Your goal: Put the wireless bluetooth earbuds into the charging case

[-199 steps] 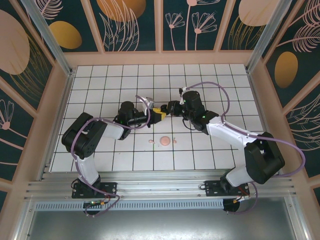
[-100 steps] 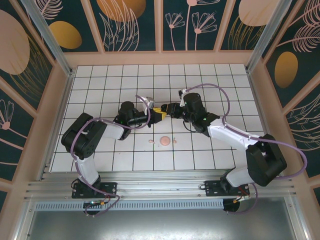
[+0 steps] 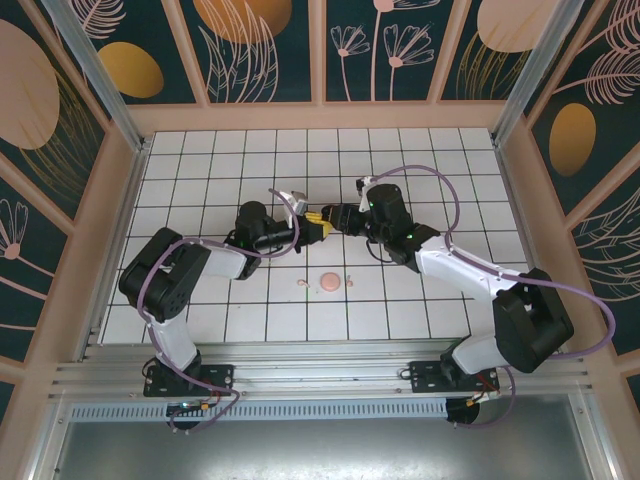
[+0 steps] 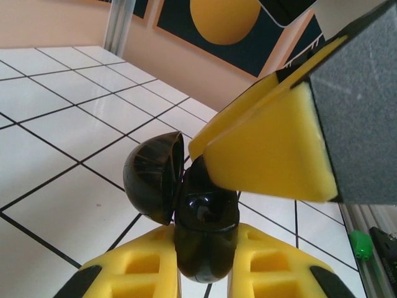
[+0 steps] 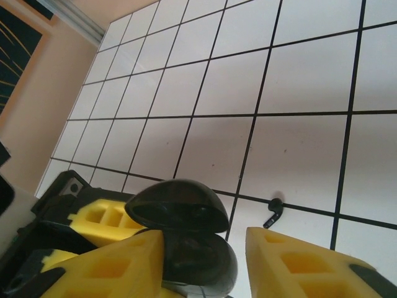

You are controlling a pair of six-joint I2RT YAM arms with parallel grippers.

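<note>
Clamping the black charging case by its lower half between the yellow fingers of the left gripper, squeezed down tight, over the white tiled table. Noting the lid swung open to one side of the case. Meeting the case from the opposite side with the right gripper, jaws parted: one pad against the case body, the other pad standing clear of it, nothing gripped. Spotting one black earbud lying on a tile near the case, not touching it. Finding, nearer the arm bases than the case, a round pink case with a tiny pink earbud just beside it.
</note>
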